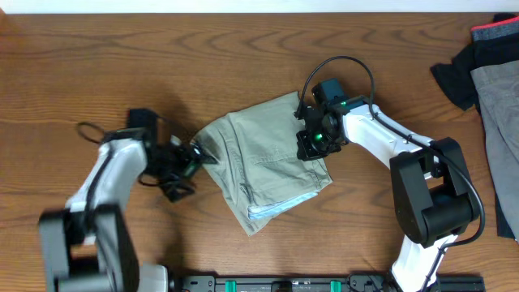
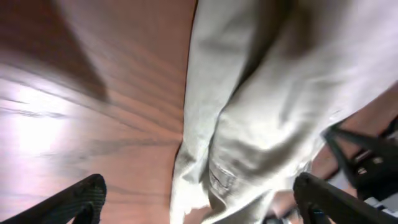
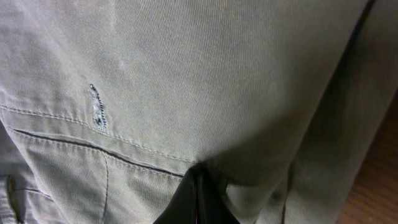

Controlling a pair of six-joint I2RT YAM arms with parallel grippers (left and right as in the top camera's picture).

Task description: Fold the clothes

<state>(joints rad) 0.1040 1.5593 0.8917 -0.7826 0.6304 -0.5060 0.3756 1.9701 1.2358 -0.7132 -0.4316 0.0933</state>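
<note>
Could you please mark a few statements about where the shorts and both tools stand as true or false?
1. The left tool is open. True.
2. The right tool is open too. False: it is shut, its tips against the khaki shorts.
3. The khaki shorts hang over an edge. False: they lie folded near the middle of the table.
4. A grey garment and a black garment lie apart from the khaki shorts. True.
</note>
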